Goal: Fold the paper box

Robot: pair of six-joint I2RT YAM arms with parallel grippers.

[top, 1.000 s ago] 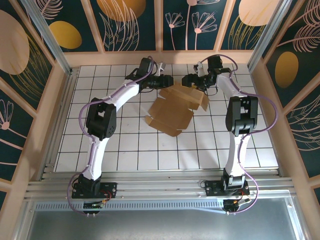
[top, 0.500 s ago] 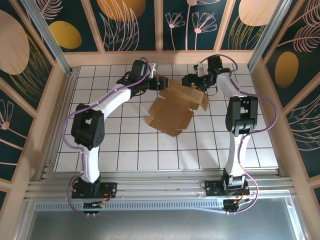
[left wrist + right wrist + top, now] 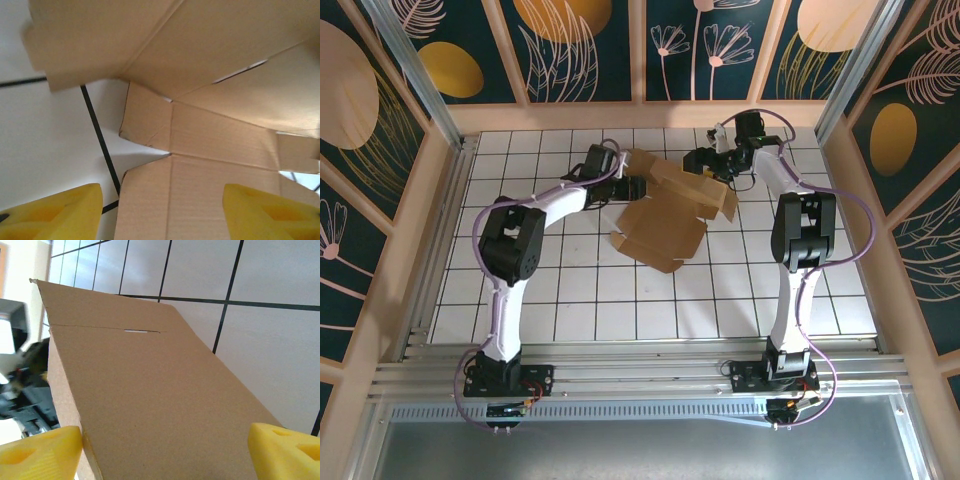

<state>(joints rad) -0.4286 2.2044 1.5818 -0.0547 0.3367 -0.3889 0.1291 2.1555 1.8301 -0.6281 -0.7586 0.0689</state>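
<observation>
I'm looking at two matching arms, the left arm (image 3: 560, 198) and the right arm (image 3: 788, 290): slim white shells, chunky black joint housings (image 3: 803, 232), and a purple cable (image 3: 869, 228) looping along each. The bases (image 3: 775, 375) are black, and there are blunt, bright yellow fingers (image 3: 55, 210) up close.

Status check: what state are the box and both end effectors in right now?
paper box: partly folded, not closed; near panel lies flat, far flaps raised.
left end effector: open, at the box's left edge, cardboard beyond its fingers.
right end effector: open wide, a flap between its fingers; contact unclear.
</observation>
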